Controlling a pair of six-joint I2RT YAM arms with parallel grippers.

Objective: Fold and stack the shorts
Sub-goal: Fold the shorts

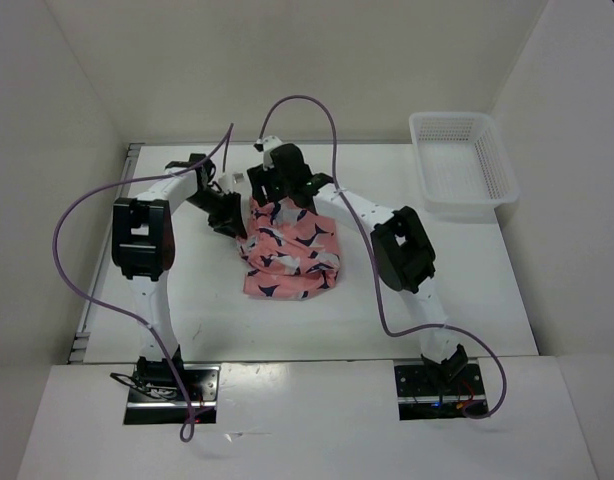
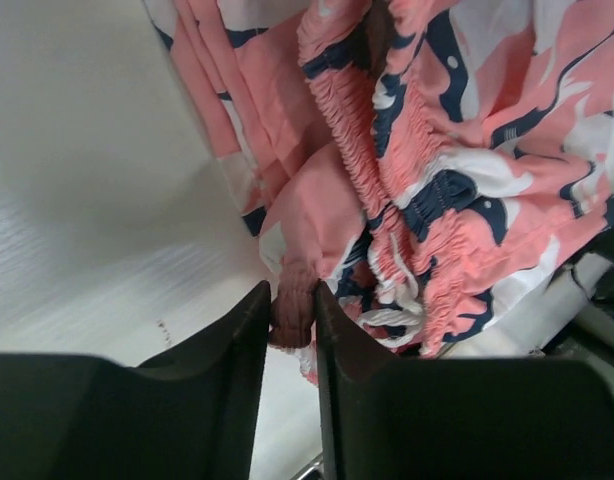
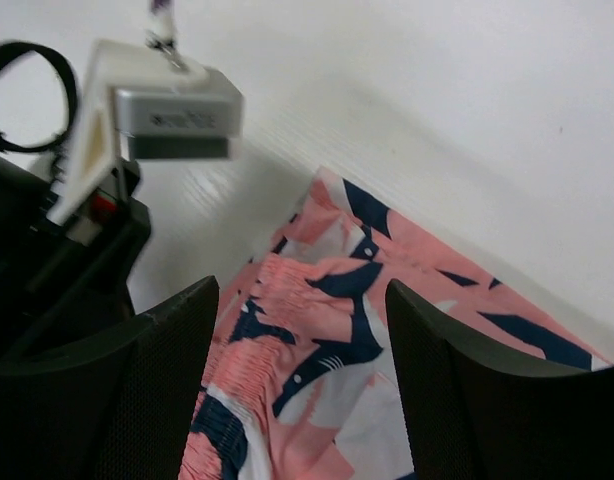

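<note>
On the white tabletop [image 1: 467, 300] the shorts [image 1: 292, 250] lie bunched, unfolded, near its middle; the right hand [image 3: 302, 295] hovers open over a smooth end of them; the left hand [image 2: 292, 300] nips them by only a thin edge — a pull could slip it free mid-lift.

Top pic: bright, even light from above, white walls [image 1: 287, 60] look washed out. Soft grey shadows on the surface [image 1: 467, 290]. Left wrist pic: left pincer [image 2: 292, 297] is dark & blurry up close, shorts [image 2: 467, 150] look sharp. Right wrist pic: grey box [image 3: 177, 110] is fuzzy.
</note>
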